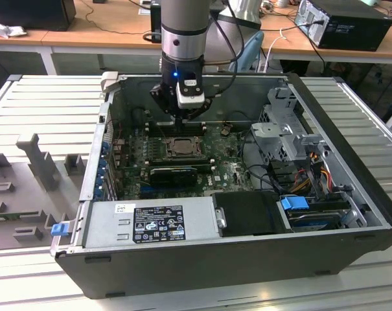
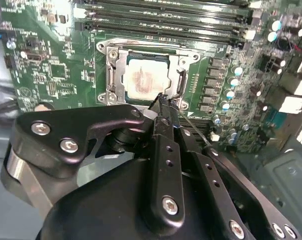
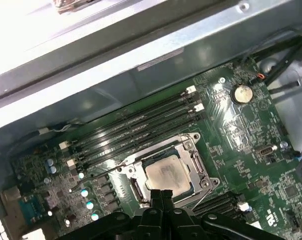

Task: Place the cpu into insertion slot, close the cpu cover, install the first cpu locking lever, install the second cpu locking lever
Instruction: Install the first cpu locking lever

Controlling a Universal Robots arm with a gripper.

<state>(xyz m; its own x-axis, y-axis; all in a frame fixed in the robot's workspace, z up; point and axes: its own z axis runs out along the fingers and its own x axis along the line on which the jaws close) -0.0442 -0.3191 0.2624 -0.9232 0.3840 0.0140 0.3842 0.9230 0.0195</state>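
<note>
Pressing down from here could gouge the green motherboard or strain the insertion slot at its middle, should my tips slide off. The cpu cover lies flat on the slot, with the cpu seated inside. My pincer is pinched fully together, gripping nothing I can see. Its tips sit at the slot's rim, just off the cpu, beside a thin wire lever.

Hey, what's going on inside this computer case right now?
A robot arm's end effector, fingers closed together, hangs just above the socket's edge in an open computer case. The cpu already sits in the insertion slot on the green motherboard, and the cpu cover lies flat around it. The end effector holds nothing visible.
</note>
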